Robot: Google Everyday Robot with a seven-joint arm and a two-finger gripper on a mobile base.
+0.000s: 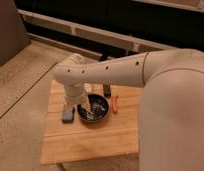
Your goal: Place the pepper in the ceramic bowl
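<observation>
pepper (115, 104) just R of ceramic bowl (97, 119), long axis near-far, gripper (87, 109) open over bowl

Ceramic bowl (101, 116): glossy black, mid-board. Pepper (115, 104): orange-red; sponge (69, 114): blue-grey; board (95, 142): pale wood. Gripper (86, 107): cream-white, over the bowl's left side.

Gripper (85, 107) is above the left side of the black bowl (102, 113), fingers apart, holding nothing. Orange pepper (115, 104) lies on the wooden board (95, 140), just right of the bowl. Blue-grey sponge (68, 114) lies just left of the bowl.
</observation>
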